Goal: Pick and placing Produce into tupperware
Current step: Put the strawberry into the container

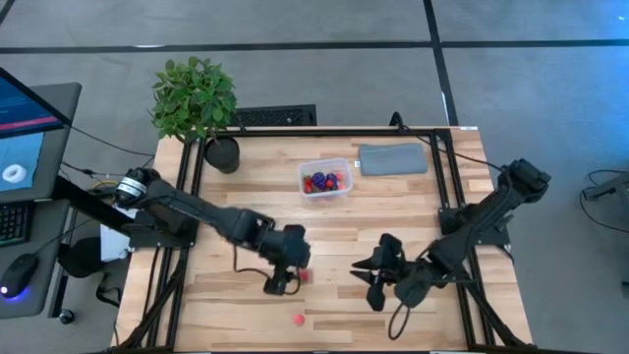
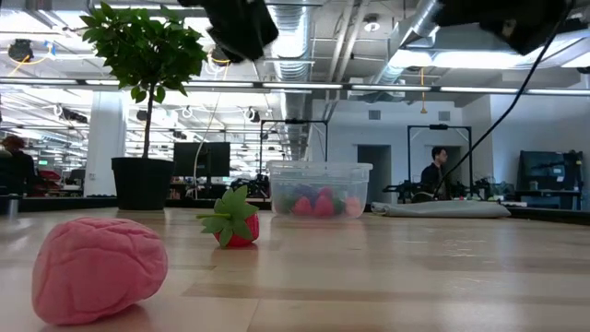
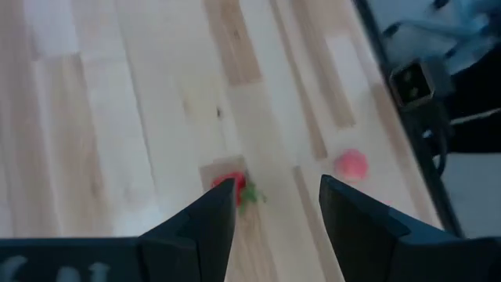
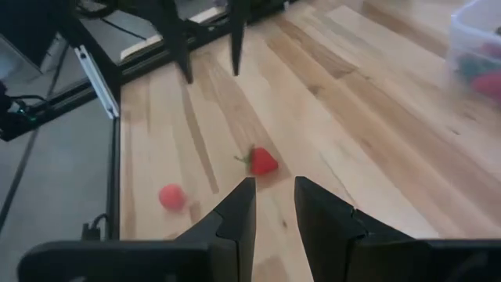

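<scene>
The pink round piece (image 1: pixel 298 319) lies loose near the worktop's (image 1: pixel 393 211) front edge. Just behind it, the left gripper (image 1: pixel 285 282) hangs over a strawberry (image 1: pixel 305 276), fingers part-open and off to one side, so closing may nudge it away. The right gripper (image 1: pixel 376 278) waits part-open, and the tupperware (image 1: pixel 325 180) sits far back.

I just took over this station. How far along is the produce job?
Done: several pieces already sit in the tupperware. In hand: nothing. The left gripper hangs open above the strawberry, which lies on the table. The right gripper waits part-open nearby, holding nothing. Left: that strawberry and the pink piece near the front edge.
</scene>
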